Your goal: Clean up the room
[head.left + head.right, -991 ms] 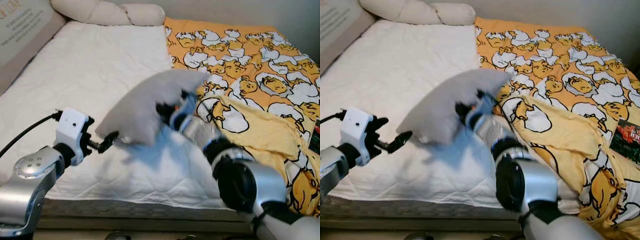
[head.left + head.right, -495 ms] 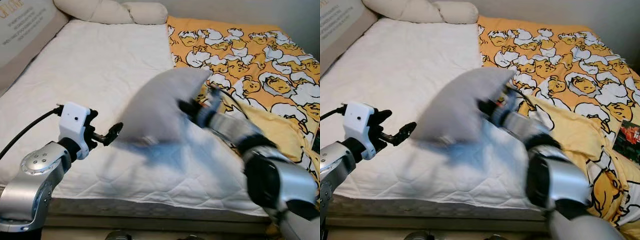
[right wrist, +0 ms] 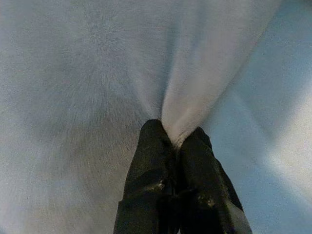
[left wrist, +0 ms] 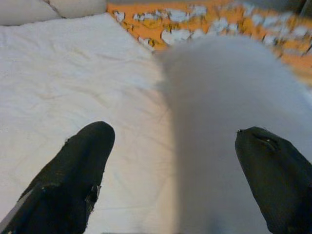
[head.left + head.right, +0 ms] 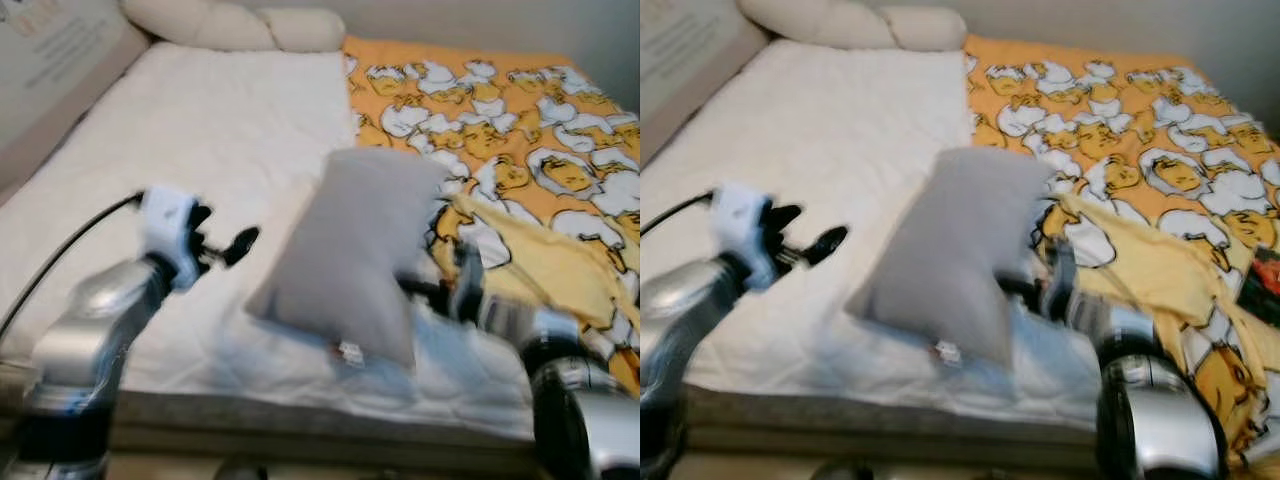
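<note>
Right gripper (image 3: 176,146) pinches a fold of the grey pillow (image 5: 355,250), held off the white mattress (image 5: 200,130). Left gripper (image 4: 170,170) waits beside it, fingers spread. Beyond lies the rumpled yellow blanket (image 5: 520,130), apparently untidied; blur hides detail, so most tidying remains.

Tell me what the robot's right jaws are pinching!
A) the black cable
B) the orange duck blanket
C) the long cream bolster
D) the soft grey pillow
D: the right gripper has its two black fingers pressed together on a bunched fold of the soft grey pillow, held up over the white mattress.
</note>
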